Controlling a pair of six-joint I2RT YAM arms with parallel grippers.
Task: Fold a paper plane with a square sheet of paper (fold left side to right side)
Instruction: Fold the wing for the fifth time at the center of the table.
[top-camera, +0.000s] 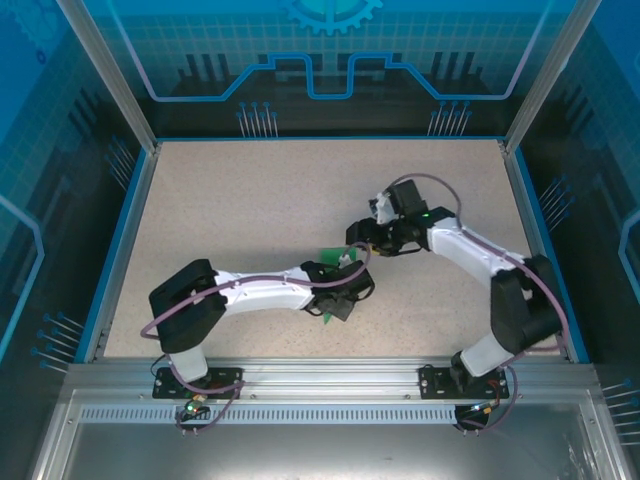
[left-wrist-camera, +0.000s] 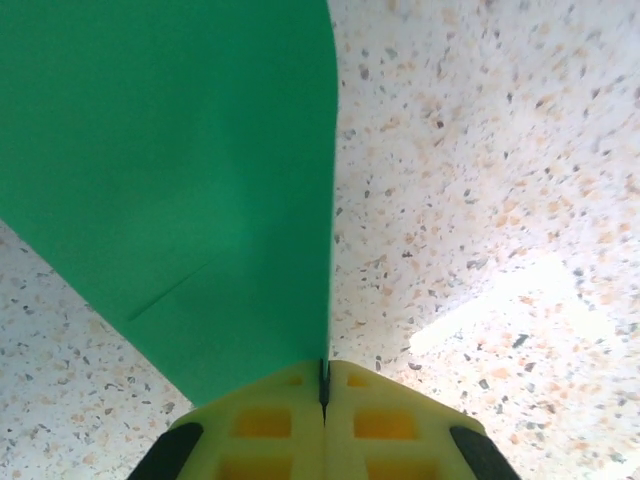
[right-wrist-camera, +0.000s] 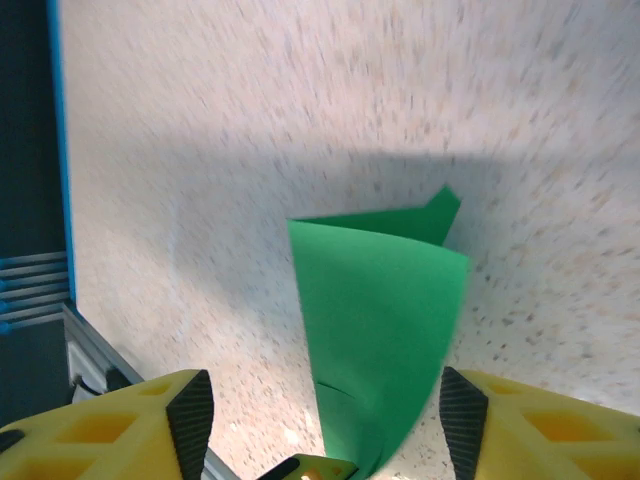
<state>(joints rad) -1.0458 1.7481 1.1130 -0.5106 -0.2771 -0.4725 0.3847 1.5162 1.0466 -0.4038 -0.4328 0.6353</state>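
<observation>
Pinching green paper (left-wrist-camera: 170, 180), left pincer (left-wrist-camera: 323, 378) sits closed.

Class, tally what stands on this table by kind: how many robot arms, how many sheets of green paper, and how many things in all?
Robot arms: 2 (left arm, right arm)
Green paper: 1 (the square sheet of paper)
Total: 3

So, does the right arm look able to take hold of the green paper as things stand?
Probably yes: the right gripper is open with the green paper ahead of its fingertips. The left gripper is shut on the paper's edge.
</observation>
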